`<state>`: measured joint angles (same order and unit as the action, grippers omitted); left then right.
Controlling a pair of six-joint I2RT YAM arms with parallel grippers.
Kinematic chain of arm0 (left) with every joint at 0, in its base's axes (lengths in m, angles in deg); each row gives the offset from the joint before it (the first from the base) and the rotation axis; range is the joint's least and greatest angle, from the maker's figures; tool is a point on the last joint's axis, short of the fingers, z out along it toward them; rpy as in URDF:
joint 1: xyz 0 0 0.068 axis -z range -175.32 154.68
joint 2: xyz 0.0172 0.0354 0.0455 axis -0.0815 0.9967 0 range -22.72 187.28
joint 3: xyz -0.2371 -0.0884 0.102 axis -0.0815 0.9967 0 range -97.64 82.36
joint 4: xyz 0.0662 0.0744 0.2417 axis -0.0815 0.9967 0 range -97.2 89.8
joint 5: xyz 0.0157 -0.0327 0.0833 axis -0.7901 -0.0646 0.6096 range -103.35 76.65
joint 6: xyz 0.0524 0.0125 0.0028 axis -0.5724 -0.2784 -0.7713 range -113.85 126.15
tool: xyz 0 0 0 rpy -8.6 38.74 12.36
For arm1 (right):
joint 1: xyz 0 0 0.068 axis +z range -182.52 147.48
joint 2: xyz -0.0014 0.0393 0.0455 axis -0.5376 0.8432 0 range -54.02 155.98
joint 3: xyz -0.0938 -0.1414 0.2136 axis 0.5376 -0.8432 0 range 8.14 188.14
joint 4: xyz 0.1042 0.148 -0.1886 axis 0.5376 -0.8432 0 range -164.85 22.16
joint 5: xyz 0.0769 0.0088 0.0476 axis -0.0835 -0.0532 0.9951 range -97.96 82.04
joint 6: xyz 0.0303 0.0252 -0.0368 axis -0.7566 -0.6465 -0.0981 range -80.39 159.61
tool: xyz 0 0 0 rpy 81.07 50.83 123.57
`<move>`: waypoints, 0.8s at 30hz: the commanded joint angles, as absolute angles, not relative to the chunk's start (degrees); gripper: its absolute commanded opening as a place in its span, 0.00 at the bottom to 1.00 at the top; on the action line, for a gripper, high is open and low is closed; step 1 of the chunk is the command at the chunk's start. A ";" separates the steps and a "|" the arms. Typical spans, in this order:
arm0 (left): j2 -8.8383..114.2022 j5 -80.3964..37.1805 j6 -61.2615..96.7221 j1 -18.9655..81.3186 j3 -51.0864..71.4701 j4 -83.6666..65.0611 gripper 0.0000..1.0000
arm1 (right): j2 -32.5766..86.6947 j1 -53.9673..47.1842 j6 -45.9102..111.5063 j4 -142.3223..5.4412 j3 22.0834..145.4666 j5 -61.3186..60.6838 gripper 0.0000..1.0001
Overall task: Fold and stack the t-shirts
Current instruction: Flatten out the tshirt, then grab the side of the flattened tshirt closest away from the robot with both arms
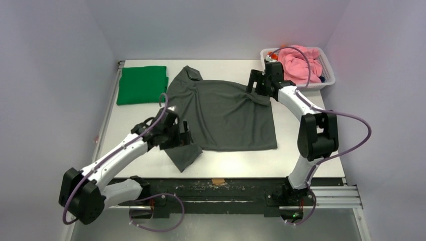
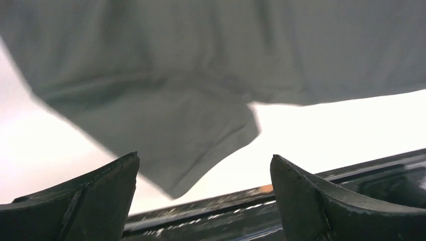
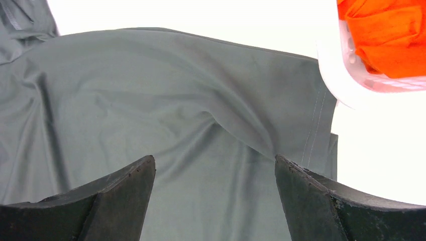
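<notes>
A dark charcoal-grey t-shirt point(image 1: 223, 113) lies spread flat on the white table point(image 1: 262, 183), neck toward the far left and one sleeve point(image 1: 183, 155) pointing at the near edge. A bright green t-shirt point(image 1: 142, 84) lies folded at the far left. My left gripper point(image 1: 185, 135) hovers over the grey shirt's near-left side, open and empty. In the left wrist view, the sleeve point(image 2: 176, 130) lies ahead of the left gripper point(image 2: 204, 156). My right gripper point(image 1: 252, 86) is open above the shirt's far right edge. The right wrist view shows wrinkled grey cloth point(image 3: 150, 100) under the right gripper point(image 3: 214, 157).
A white mesh basket point(image 1: 329, 80) holding pink cloth point(image 1: 299, 63) stands at the far right corner, close behind the right gripper; it is also in the right wrist view as the basket point(image 3: 341, 90). A black rail point(image 1: 226, 188) runs along the near table edge.
</notes>
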<state>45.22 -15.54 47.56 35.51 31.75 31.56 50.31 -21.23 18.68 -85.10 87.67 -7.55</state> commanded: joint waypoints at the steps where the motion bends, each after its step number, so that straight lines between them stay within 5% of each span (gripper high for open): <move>1: 34.69 -10.43 54.70 36.75 44.14 34.01 0.97 | 44.41 -19.60 18.59 -81.90 83.60 -10.39 0.87; 6: 28.84 -10.84 58.61 37.17 53.52 34.32 0.86 | 33.76 -19.42 11.11 -79.59 71.03 -15.44 0.88; 13: 36.33 -15.41 58.35 37.24 56.23 22.22 0.58 | 17.93 -19.42 1.89 -77.10 52.95 -17.81 0.87; 17: 44.10 -17.79 56.92 37.24 54.72 18.78 0.36 | 10.79 -19.42 0.62 -79.97 46.79 -21.39 0.87; 20: 46.90 -18.16 56.93 37.54 53.03 20.28 0.00 | 5.92 -19.42 -2.68 -83.67 43.11 -23.59 0.87; 24: 44.43 -14.13 57.40 39.00 51.68 27.24 0.00 | 1.59 -19.42 -5.77 -89.34 40.10 -24.63 0.86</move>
<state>45.59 -17.40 57.59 37.50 52.10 21.03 4.85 -19.42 -0.72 -83.51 42.10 -20.93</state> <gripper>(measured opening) 0.008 0.870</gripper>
